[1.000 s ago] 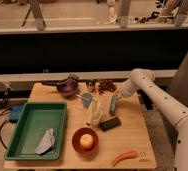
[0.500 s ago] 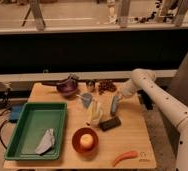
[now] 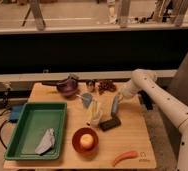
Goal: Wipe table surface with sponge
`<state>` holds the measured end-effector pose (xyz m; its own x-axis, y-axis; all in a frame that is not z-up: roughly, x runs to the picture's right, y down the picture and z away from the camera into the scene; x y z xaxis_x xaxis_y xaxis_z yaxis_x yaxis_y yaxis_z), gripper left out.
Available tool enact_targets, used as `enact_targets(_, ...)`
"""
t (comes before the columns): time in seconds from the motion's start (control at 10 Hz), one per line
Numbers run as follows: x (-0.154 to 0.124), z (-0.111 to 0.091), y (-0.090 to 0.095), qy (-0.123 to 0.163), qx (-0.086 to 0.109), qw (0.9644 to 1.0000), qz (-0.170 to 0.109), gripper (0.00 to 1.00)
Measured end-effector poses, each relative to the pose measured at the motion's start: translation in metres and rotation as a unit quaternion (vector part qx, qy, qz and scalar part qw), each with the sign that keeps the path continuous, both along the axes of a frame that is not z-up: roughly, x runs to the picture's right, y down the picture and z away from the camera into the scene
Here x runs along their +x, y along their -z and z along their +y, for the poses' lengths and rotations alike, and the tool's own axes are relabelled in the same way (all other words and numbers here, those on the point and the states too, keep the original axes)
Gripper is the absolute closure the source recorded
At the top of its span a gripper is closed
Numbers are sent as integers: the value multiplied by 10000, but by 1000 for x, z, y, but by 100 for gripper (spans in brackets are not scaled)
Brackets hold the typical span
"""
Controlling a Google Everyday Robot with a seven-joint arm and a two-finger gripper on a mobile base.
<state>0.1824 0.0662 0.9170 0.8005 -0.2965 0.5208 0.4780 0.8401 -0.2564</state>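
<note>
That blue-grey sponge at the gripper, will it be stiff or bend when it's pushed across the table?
The sponge looks thin, so it probably bends easily and weighs little. The gripper, over the table surface right of middle, seems shut on its top edge, with the sponge standing on edge; pressed down, it may fold or twist.

A green tray point(image 3: 29, 125) holding a pale cloth point(image 3: 46, 142) sits near left, a purple bowl point(image 3: 67, 86) beyond it, a black block point(image 3: 110, 123) centre-right.
</note>
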Motion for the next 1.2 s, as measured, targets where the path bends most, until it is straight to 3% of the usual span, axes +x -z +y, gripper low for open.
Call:
enact_targets(0.2,7,4,-4,-84,-173,9998,86,97)
enact_targets(0.6,59,11,5,-407,-528,9968,447,97)
enact_targets(0.9,95,7,6,-725,-638,9924,768,97)
enact_targets(1.2,105,-7,-12,-956,-658,9895,860,97)
